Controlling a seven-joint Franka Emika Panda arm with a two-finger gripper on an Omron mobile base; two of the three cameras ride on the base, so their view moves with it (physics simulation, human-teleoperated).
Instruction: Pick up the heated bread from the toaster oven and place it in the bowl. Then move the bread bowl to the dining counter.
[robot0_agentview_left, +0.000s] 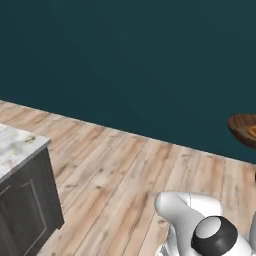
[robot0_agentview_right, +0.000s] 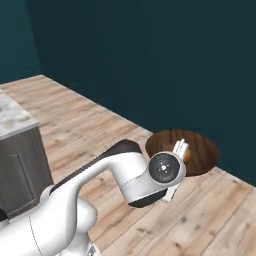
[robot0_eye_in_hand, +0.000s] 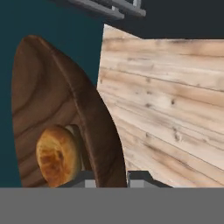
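Gripper (robot0_eye_in_hand: 111, 178) clamped on the bowl (robot0_eye_in_hand: 52, 109) rim, one finger inside, one outside. Bowl held up in the air over the wood floor (robot0_agentview_right: 210, 215), teal wall (robot0_agentview_left: 125, 55) behind. Bread (robot0_eye_in_hand: 57, 155) sits inside the bowl, low against its inner wall near the gripped rim. In the right base view the bowl (robot0_agentview_right: 200, 150) is just beyond the wrist. Counter (robot0_agentview_left: 15, 145) corner at left, well apart from the bowl.

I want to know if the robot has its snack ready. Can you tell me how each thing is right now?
bowl: lifted off any counter, carried above the wood floor, gripped by its rim.
bread: inside the bowl.
gripper: shut on the bowl's rim, one finger on each side.
dining counter: off to the left, the bowl not on it yet.
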